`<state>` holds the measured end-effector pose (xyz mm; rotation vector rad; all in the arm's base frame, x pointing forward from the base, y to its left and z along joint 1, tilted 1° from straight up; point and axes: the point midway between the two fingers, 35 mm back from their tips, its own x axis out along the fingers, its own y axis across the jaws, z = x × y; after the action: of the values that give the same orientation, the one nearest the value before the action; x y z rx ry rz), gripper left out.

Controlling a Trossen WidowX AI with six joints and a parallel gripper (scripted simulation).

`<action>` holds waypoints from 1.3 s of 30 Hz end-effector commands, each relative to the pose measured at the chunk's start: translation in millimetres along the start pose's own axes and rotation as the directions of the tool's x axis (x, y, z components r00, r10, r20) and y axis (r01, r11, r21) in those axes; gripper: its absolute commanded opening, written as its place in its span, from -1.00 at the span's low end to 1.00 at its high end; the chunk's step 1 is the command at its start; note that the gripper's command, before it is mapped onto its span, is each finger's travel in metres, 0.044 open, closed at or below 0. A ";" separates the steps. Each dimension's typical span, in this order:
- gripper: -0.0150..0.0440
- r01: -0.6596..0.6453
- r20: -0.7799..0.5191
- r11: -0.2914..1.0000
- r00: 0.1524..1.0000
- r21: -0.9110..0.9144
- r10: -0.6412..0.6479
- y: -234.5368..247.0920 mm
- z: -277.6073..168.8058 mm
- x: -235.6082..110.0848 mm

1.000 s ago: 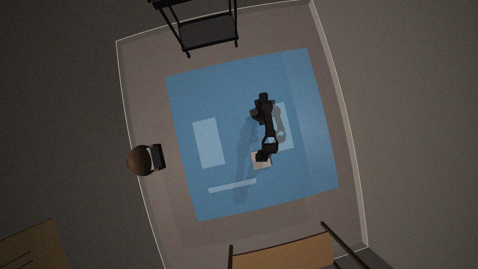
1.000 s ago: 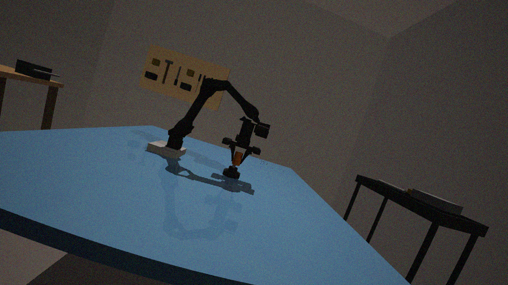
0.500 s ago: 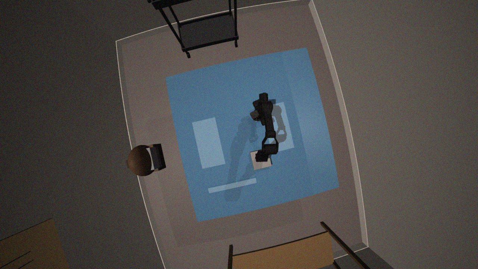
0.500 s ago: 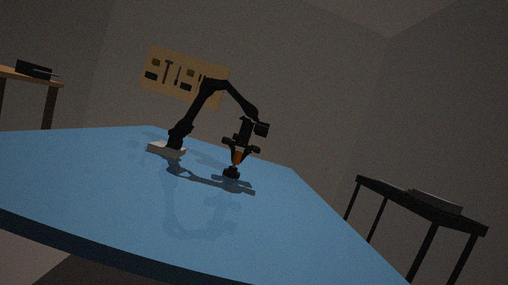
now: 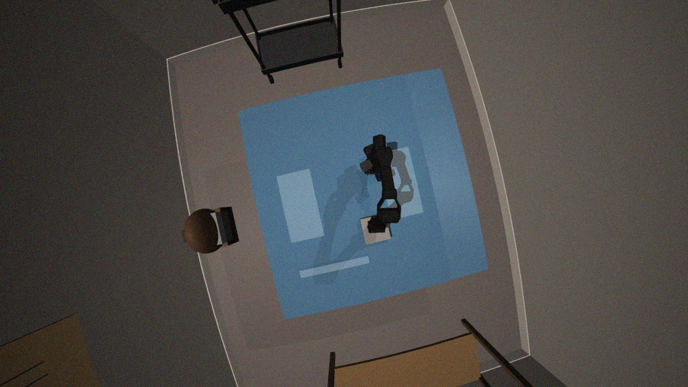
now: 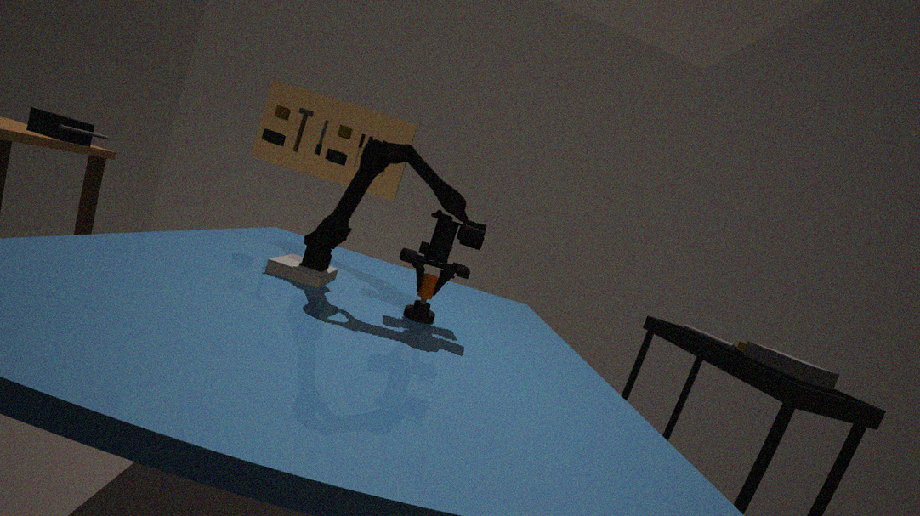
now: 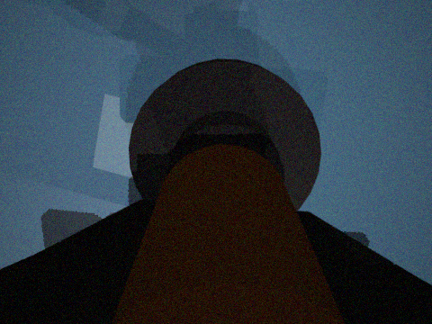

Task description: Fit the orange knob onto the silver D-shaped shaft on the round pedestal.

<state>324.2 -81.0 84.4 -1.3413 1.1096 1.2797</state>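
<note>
My gripper [image 6: 427,288] [image 7: 223,220] [image 5: 380,144] points straight down and is shut on the orange knob [image 6: 428,282] [image 7: 229,258]. The knob hangs upright directly over the dark round pedestal [image 6: 418,313] [image 7: 302,126] on the blue table [image 6: 133,344] [image 5: 288,144]. In the wrist view the knob's lower end sits over the pedestal's middle. The knob hides the silver shaft, and its hole is not visible. I cannot tell whether the knob touches the shaft. In the overhead view the arm hides both knob and pedestal.
The arm's white base plate [image 6: 286,265] [image 5: 380,236] sits behind the pedestal. A black side table [image 6: 765,372] [image 5: 298,45] stands off the table's right edge. A wooden table [image 6: 2,128] stands at the far left. A tool board [image 6: 308,129] hangs on the back wall.
</note>
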 end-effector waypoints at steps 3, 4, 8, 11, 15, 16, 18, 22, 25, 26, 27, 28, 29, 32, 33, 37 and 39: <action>-0.49 0.004 0.003 1.000 1.000 -0.006 -0.004 -1.9 0.4 0.2; -0.49 0.004 0.003 1.000 1.000 -0.006 -0.004 -1.9 0.4 0.2; -0.49 0.004 0.003 1.000 1.000 -0.006 -0.004 -1.9 0.4 0.2; -0.49 0.004 0.003 1.000 1.000 -0.006 -0.004 -2.5 0.2 -2.3; -0.49 0.005 0.003 1.000 1.000 -0.015 -0.005 -3.6 -0.2 -4.3; -0.49 0.005 0.003 0.999 1.000 -0.032 -0.005 -3.7 -0.2 -4.5; -0.49 0.005 0.003 0.996 1.000 -0.093 -0.005 -4.0 -0.3 -5.0; -0.49 0.005 0.003 0.977 1.000 -0.214 -0.005 -6.4 -1.1 -6.1; -0.49 0.005 0.003 0.977 1.000 -0.214 -0.005 -7.9 -1.9 -6.2; -0.49 0.005 0.003 0.977 1.000 -0.214 -0.005 -7.9 -1.9 -4.9; -0.49 0.005 0.003 0.977 1.000 -0.214 -0.005 -7.7 -1.8 -2.2; -0.49 0.005 0.003 0.977 1.000 -0.214 -0.005 -7.4 -1.8 -0.8; -0.49 0.005 0.003 0.977 1.000 -0.214 -0.005 -7.4 -1.8 -0.2; -0.49 0.005 0.003 0.977 1.000 -0.214 -0.005 -8.9 -2.4 0.8; -0.49 0.005 0.003 0.977 1.000 -0.214 -0.005 -8.9 -2.4 0.2; -0.49 0.005 0.003 0.977 1.000 -0.214 -0.005 -8.9 -2.4 0.2; -0.49 0.005 0.003 0.977 1.000 -0.214 -0.005 -8.8 -2.3 -0.7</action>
<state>331.0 -82.3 84.3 -1.4913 0.9979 1.4308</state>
